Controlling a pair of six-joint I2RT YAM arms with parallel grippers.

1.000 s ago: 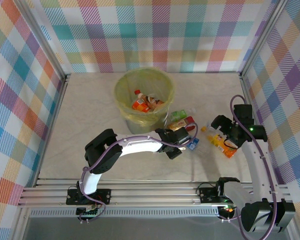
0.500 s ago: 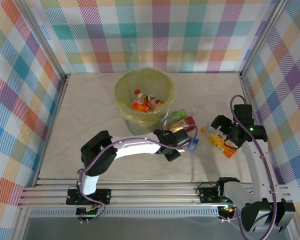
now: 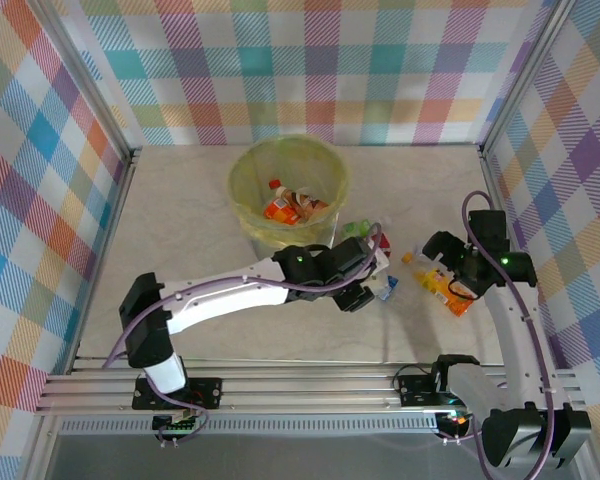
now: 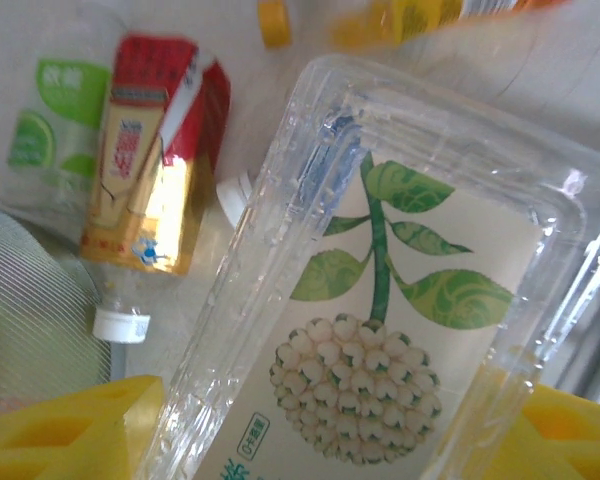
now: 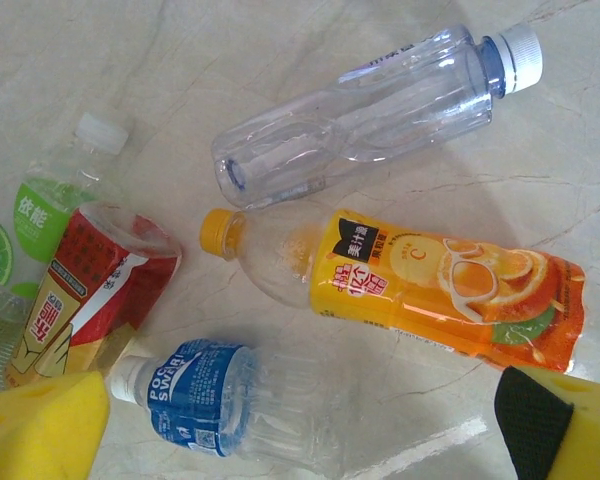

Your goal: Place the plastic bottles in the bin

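Flower-label bottle (image 4: 380,300) in left end effector (image 4: 320,440), bin (image 3: 248,172) nearby

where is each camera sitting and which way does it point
Top external: above and behind the arm bases, facing down on the bin, left arm and right arm.
Left wrist: on the left gripper, facing down at the leaf-label bottle between its yellow fingers.
Right wrist: on the right gripper, facing down at the orange bottle, its fingers in the bottom corners.
Both wrist views share the red-label bottle.
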